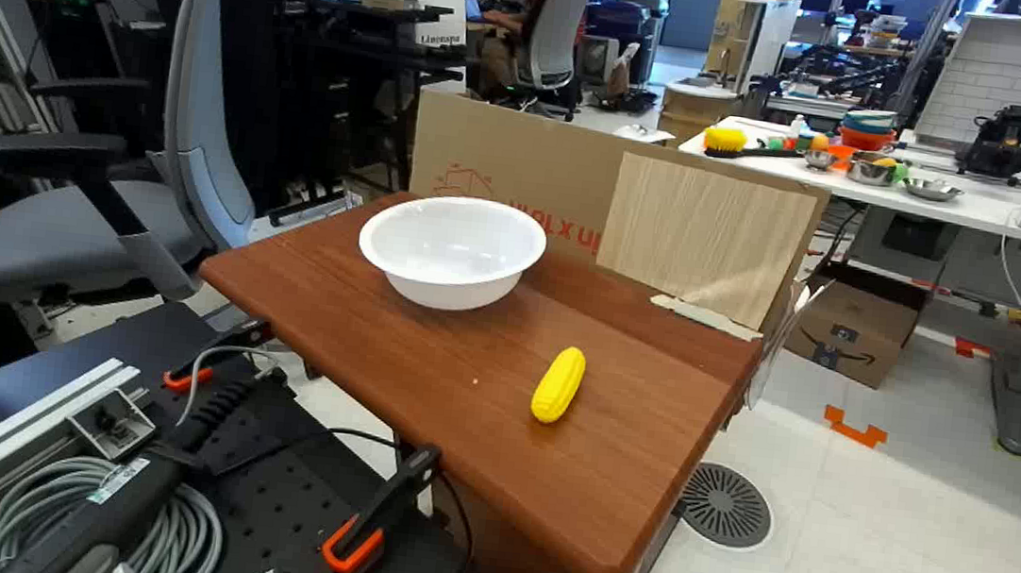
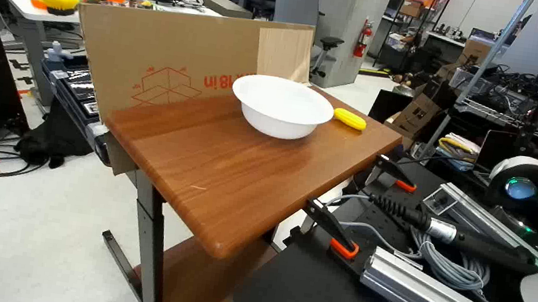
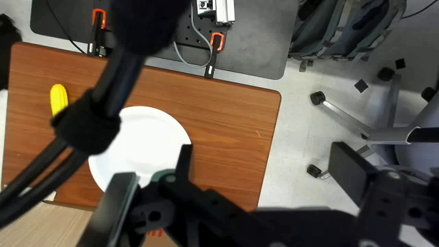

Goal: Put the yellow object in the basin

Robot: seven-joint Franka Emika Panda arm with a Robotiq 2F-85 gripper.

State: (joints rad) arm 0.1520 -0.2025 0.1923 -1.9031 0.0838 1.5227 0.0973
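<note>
The yellow object, a small corn-cob-shaped piece, lies on the brown table in both exterior views [image 1: 559, 385] [image 2: 350, 119]. It also shows at the left of the wrist view [image 3: 58, 98], its lower end hidden by a dark cable. The basin, a wide white bowl, stands upright on the table in both exterior views [image 1: 453, 294] [image 2: 280, 125], apart from the yellow object. Its bare inside shows in the wrist view [image 3: 157, 137], partly covered by the cable and a finger. My gripper [image 3: 262, 151] is wide open and empty, high above the table's edge; neither exterior view shows it.
A cardboard panel [image 1: 524, 160] with a wood-look sheet [image 1: 710, 236] stands along the table's back edge. Black-and-orange clamps [image 1: 383, 510] grip the front edge beside a black perforated base [image 1: 300, 483] with coiled cable. A grey chair [image 1: 195, 130] stands near the table's end.
</note>
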